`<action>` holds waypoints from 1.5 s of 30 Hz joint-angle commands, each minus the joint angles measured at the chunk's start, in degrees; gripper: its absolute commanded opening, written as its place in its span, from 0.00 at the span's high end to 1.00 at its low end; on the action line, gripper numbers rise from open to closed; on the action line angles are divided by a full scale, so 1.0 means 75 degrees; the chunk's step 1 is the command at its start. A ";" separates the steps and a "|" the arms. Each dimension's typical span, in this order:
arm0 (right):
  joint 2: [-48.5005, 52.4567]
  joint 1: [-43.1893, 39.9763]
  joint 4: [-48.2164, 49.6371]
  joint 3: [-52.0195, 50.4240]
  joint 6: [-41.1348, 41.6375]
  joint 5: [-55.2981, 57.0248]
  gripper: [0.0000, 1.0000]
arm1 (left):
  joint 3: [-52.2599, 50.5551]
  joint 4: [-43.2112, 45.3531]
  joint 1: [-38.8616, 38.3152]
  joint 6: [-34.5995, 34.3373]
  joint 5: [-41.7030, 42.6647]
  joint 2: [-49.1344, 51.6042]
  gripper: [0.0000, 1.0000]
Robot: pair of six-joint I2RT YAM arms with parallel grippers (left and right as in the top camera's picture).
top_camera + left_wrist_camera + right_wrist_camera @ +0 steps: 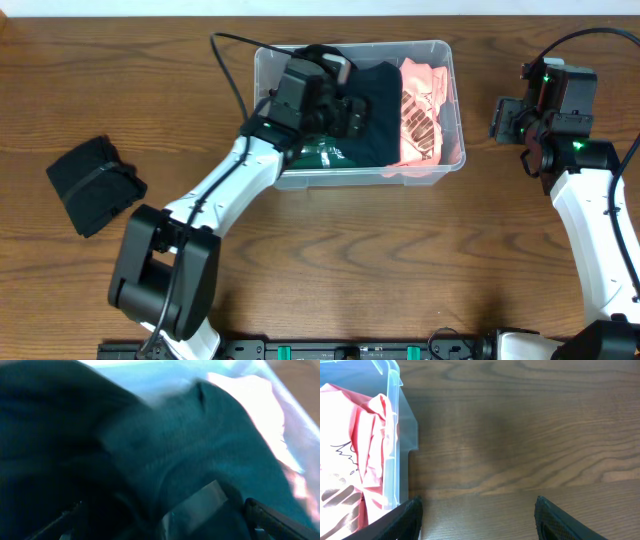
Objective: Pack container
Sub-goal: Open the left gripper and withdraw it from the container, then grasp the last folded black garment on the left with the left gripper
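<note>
The clear plastic container (440, 47) stands at the back centre of the table. Black and green garments fill its left part, a dark teal one its middle and a pink printed garment (425, 110) its right part. My left gripper (348, 115) is inside the container, low over the teal garment. In the left wrist view the teal garment (200, 445) fills the frame, and my left gripper (165, 517) has its fingers spread wide over a grey tag (197, 505). My right gripper (505, 120) is open and empty, just right of the container, with bare wood between its fingers (477, 515).
A folded black cloth (95, 185) lies on the wooden table at the far left. The container's right wall (395, 435) and the pink garment (355, 460) show at the left of the right wrist view. The pink garment also shows in the left wrist view (260, 405).
</note>
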 commanded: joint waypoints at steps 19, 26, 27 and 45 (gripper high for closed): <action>0.0023 -0.0064 0.0003 0.0000 0.0122 0.0055 0.30 | 0.0093 -0.2553 0.3987 0.0662 -0.1775 -0.3028 0.02; 0.0023 -0.0064 0.0003 0.0000 0.0125 0.0052 0.30 | 0.0093 -0.3471 0.6443 0.0061 -0.1772 -0.2334 0.02; 0.0023 -0.0064 0.0003 0.0000 0.0125 0.0052 0.30 | 0.0093 -0.3471 0.6735 0.0064 -0.1778 -0.2157 0.02; 0.0023 -0.0061 0.0026 0.0000 0.0128 0.0050 0.30 | 0.0093 -0.3351 0.7490 0.0210 -0.2200 -0.0210 0.02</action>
